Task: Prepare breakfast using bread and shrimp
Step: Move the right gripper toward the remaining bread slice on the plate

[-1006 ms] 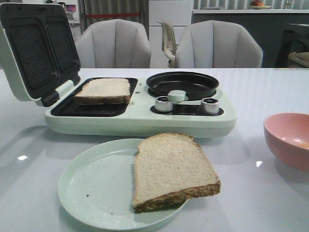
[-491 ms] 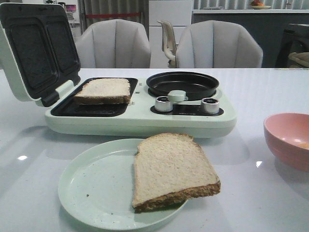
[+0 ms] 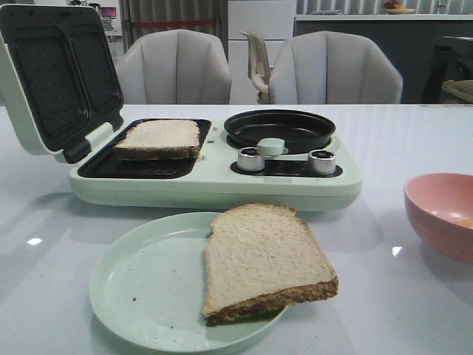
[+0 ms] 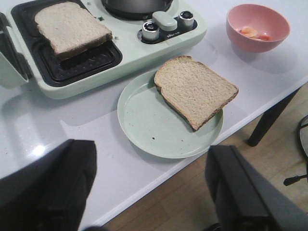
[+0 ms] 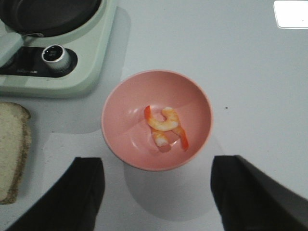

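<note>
Soft, bright, clear light

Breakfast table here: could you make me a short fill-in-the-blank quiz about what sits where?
1. The shrimp lies in the ____ bowl.
2. One bread slice rests on the pale green ____.
3. The other bread slice sits in the sandwich maker, whose lid is ____.
4. Both robot grippers' jaws are ____.

Missing words: pink; plate; open; open

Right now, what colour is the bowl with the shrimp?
Pink; the bowl shows best in the right wrist view.
</note>
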### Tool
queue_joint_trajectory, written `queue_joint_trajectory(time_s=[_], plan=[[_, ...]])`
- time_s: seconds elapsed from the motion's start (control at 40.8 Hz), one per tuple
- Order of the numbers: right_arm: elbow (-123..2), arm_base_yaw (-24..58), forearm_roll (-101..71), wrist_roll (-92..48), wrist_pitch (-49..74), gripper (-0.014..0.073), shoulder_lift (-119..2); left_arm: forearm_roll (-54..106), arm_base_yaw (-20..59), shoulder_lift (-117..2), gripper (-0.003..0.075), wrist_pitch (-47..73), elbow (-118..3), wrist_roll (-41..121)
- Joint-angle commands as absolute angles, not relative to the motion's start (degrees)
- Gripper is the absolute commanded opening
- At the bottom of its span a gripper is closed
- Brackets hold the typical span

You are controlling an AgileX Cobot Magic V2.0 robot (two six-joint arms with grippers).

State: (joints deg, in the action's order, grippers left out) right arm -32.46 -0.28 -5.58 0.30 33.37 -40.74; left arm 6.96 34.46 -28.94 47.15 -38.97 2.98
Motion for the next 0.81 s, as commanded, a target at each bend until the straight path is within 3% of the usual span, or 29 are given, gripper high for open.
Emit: queue_joint_trajectory(time_s=[0.0, 0.319, 0.785], plan=[[-34.13, -0.49, -9.33, 0.00, 29.79, 0.0570, -41.09, 7.76, 34.52, -29.10, 0.0529, 41.37, -40.41, 2.98], [-39.73, 4.43, -22.95, -8.75, 40.12, 0.0570, -50.64, 7.66, 34.52, -29.10, 0.0529, 39.45, -40.41, 2.98], [-44.45, 17.40, -40.22, -14.78, 43.51, 0.0570, -71.69, 7.66, 34.52, -29.10, 0.0529, 39.45, -40.41, 2.98]])
